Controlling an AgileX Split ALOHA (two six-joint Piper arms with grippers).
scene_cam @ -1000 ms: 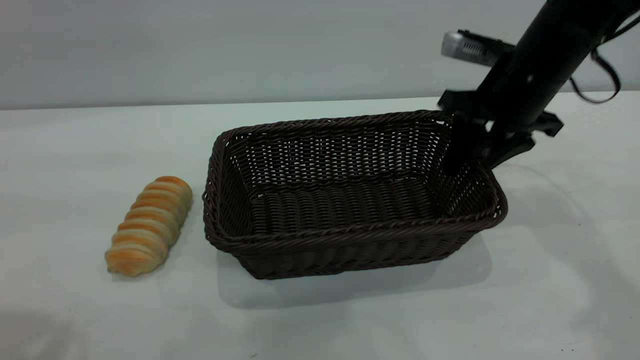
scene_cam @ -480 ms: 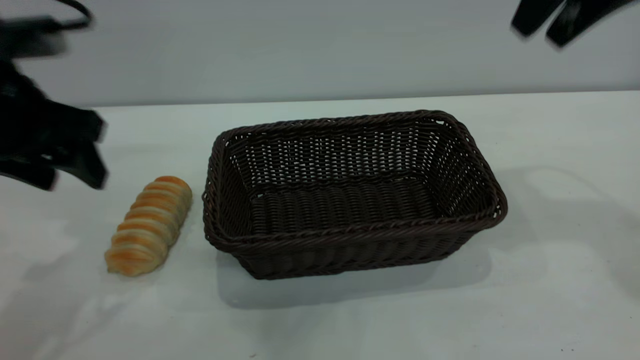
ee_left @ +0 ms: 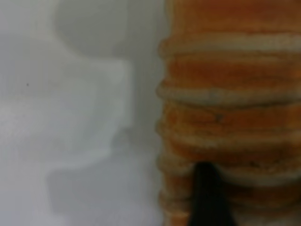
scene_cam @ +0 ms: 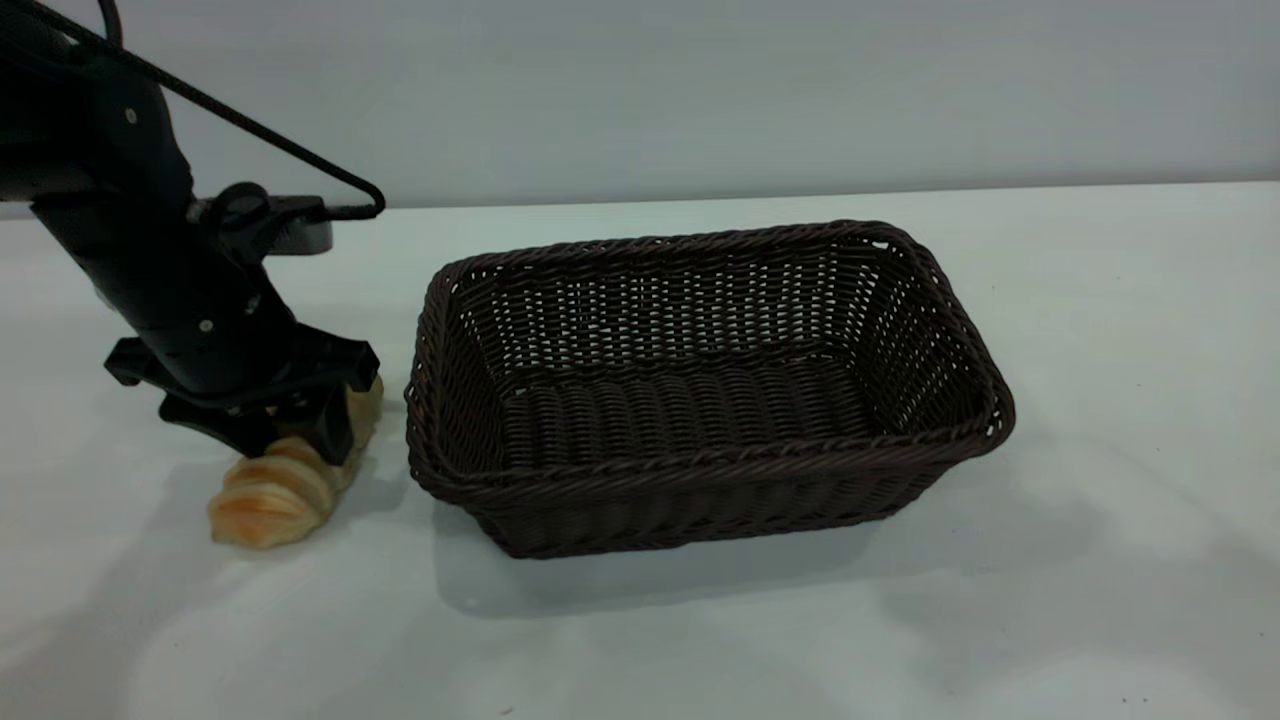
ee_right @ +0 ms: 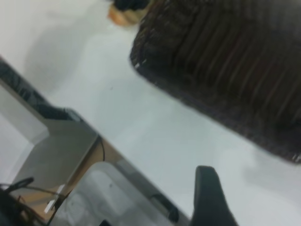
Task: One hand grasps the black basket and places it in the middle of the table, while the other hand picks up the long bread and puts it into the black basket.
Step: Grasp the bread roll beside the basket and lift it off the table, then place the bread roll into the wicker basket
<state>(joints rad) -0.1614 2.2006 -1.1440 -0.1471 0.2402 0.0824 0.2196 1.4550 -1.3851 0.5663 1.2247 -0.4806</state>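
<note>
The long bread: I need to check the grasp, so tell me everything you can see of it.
The long bread is a small elongated golden-orange loaf with pale cream ridges across it, like a segmented roll. It lies flat on the table, left of the black basket and apart from it. The left gripper has come down over its far half, fingers straddling the loaf; the near end sticks out uncovered. In the left wrist view one dark fingertip rests against its ridged surface. Whether the fingers are closed cannot be told.

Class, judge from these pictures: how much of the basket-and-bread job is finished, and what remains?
Done: the black basket sits mid-table, released. In hand: the left gripper is down over the long bread, which lies on the table beside the basket. Left: lifting the bread and putting it into the basket.
</note>
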